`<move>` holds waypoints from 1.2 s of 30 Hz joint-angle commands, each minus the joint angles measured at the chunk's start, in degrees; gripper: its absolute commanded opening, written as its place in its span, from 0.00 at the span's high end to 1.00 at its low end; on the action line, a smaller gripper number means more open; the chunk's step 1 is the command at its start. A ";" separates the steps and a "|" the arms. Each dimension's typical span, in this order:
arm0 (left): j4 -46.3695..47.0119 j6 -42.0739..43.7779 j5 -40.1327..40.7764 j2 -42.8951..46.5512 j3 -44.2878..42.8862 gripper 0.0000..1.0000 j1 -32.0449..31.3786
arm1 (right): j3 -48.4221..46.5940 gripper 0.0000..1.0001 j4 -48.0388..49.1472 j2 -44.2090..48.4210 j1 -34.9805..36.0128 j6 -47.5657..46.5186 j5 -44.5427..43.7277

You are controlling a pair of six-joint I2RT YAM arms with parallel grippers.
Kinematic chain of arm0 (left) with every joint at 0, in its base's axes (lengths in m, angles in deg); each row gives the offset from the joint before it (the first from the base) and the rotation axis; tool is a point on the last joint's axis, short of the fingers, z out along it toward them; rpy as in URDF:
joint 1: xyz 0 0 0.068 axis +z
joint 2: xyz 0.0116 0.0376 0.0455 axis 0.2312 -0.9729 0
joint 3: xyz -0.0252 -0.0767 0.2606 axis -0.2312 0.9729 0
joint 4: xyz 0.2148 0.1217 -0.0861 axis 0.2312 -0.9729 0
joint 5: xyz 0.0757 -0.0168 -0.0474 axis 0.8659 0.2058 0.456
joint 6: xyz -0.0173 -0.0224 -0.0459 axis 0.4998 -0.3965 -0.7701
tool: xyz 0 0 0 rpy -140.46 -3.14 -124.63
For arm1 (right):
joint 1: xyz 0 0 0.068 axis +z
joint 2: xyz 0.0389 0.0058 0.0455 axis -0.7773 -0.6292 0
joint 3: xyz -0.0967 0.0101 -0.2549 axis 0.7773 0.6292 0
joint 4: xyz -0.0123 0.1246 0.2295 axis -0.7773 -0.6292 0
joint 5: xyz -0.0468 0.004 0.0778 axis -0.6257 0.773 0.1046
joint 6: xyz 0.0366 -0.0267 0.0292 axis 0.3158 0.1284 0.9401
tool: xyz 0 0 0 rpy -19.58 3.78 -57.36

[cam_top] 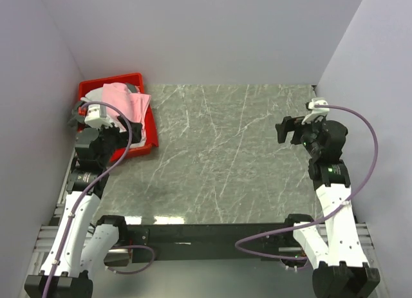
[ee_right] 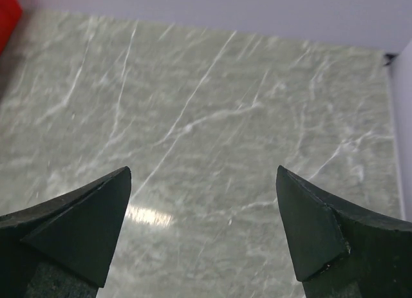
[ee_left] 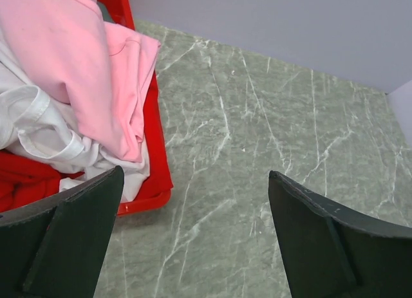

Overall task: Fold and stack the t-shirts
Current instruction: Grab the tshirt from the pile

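- The red rigid plastic bin (cam_top: 150,132) stands in the far left corner of the green-grey marble-pattern counter (cam_top: 219,163), with its long side along the left edge.
- The soft light pink t-shirt (cam_top: 126,100) lies on top of the pile in this bin. One part of it hangs over the bin's right rim, toward the middle of the counter.
- In the left wrist view the pink t-shirt (ee_left: 84,60) shows a stitched seam near its hem. I can read no writing on it.
- Under the pink one lies a crumpled white t-shirt (ee_left: 38,127), and a red t-shirt (ee_left: 22,179) is below that, at the near end of the bin (ee_left: 158,153).
- A small piece of grey cloth (cam_top: 133,87) shows at the far rim of the bin. It is too small to tell more.
- All the shirts are inside the bin, unfolded, and none lies on the counter surface.
- The left gripper (ee_left: 194,182) hangs over the near right corner of the bin, close to the left edge of the counter. Its two dark fingers (ee_left: 77,233) are spread wide and nothing is between them.
- The right gripper (cam_top: 285,129) is held above the counter near the right edge, and it points toward the left side.
- In the right wrist view the right gripper (ee_right: 203,179) is also released. The fingers (ee_right: 322,227) stand well apart and only bare counter is seen between them.
- A purple cable (cam_top: 367,137) runs in a loop along the right arm.
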 commanded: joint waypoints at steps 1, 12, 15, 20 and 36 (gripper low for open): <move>1.32 -0.73 -1.67 1.89 0.31 0.01 0.17 | 0.65 0.01 6.59 1.89 0.01 4.47 -7.13; 1.75 -3.44 0.00 2.25 1.62 0.00 0.17 | 0.22 0.00 -0.53 1.10 -0.08 -4.58 13.13; 0.09 -10.18 7.97 0.15 0.32 0.01 0.87 | 0.92 0.00 -0.70 0.58 -0.08 -5.63 16.05; -11.39 -21.46 19.06 -13.27 -10.04 0.06 4.74 | 1.54 0.00 -1.49 0.93 -0.08 -8.01 19.57; -23.20 -23.06 22.60 -53.03 -43.98 0.39 5.18 | 1.80 0.00 -2.81 1.54 -0.08 -9.24 18.79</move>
